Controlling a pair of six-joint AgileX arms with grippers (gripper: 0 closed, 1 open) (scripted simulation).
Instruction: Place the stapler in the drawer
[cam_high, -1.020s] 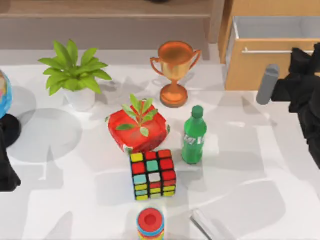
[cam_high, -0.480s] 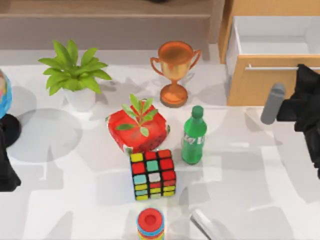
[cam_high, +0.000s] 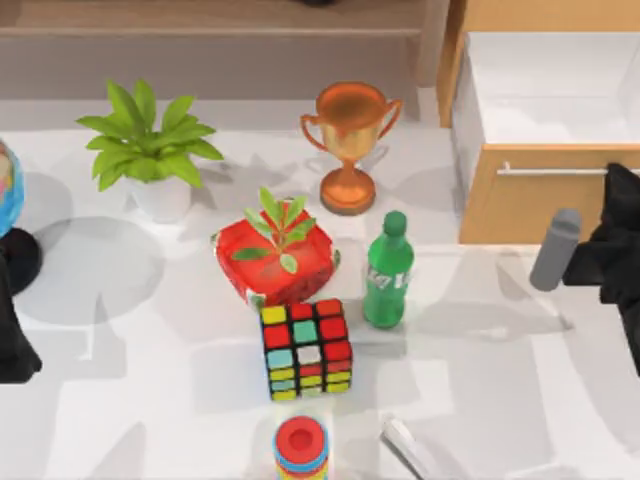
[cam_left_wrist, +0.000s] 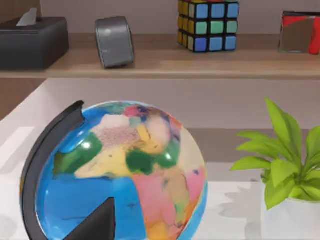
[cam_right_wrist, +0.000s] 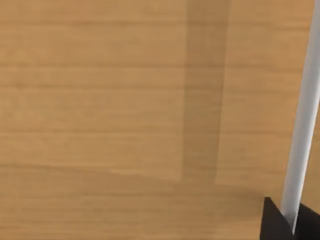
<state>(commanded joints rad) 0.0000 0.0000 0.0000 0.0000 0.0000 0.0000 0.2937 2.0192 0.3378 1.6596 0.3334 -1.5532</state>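
Stapler (cam_high: 412, 448) is seen at the bench's near edge, below the green bottle (cam_high: 387, 270), untouched. At the right, the drawer (cam_high: 545, 190) is drawn open by the right gripper (cam_high: 612, 175), clenched on the handle (cam_right_wrist: 301, 112); pulling should be kept straight. The handle's contact is shown closely by the right wrist view.

I can read no text, brand, number or sign anywhere around me. The green bottle (cam_high: 387, 272) carries a pale label band, but its marks are too small for me to make out. The globe (cam_left_wrist: 120, 172) before my left wrist shows coloured patches with no legible names. The tissue box (cam_left_wrist: 32, 42) and the cubes bear no lettering that I can tell
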